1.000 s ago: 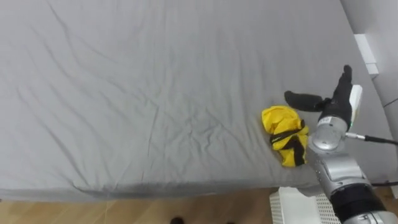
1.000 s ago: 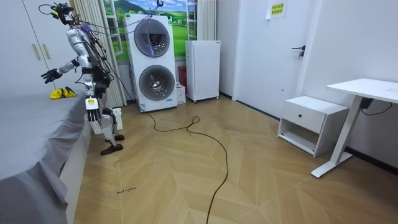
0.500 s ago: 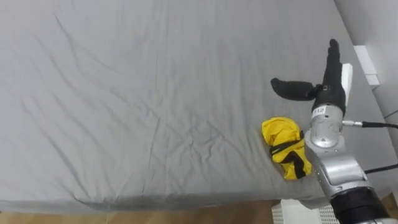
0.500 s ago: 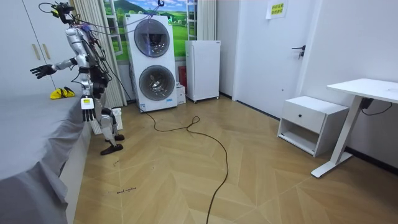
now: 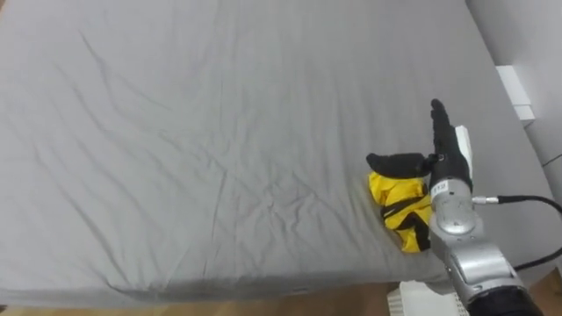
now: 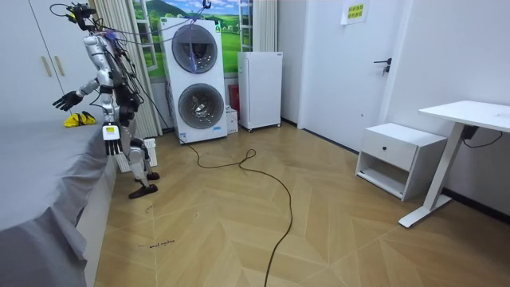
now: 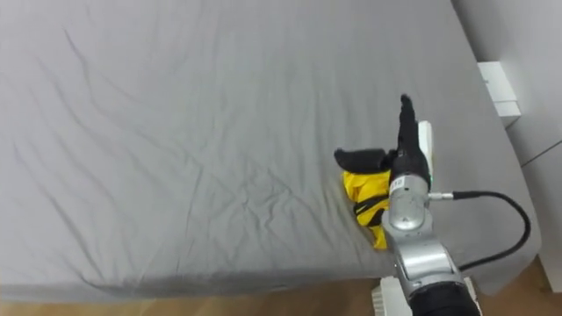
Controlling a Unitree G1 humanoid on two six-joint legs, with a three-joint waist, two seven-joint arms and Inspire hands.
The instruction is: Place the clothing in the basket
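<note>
A: Where is your robot hand right now?

B: My right robot hand point(image 5: 443, 151) is stretched out over the bed point(image 5: 219, 132), spread flat, fingers straight and pointing away from me, thumb out to my left. It grips nothing.

A: And the clothes?

B: The yellow garment point(image 5: 399, 206) with dark straps lies bunched on the sheet, just under and on the near side of that hand. My thumb crosses its far edge; whether it touches the cloth I cannot tell.

A: How close are the edges?

B: The garment sits near the bed's near right corner. The near edge runs just below it, with the wooden floor point(image 5: 263, 307) beyond. The right edge passes beside my forearm, close to the wall point(image 5: 527, 35). A corner of the white basket point(image 5: 413, 298) shows off the near edge, just beside my arm.

A: Room to move?

B: Plenty to my left and ahead: wrinkled grey sheet, nothing on it. In the room view I stand upright at the bedside, my left robot hand point(image 6: 112, 142) hanging by my hip, its state I cannot tell. Behind me stands the washer stack point(image 6: 191, 80), and the floor opens wide toward the room view's right.
</note>
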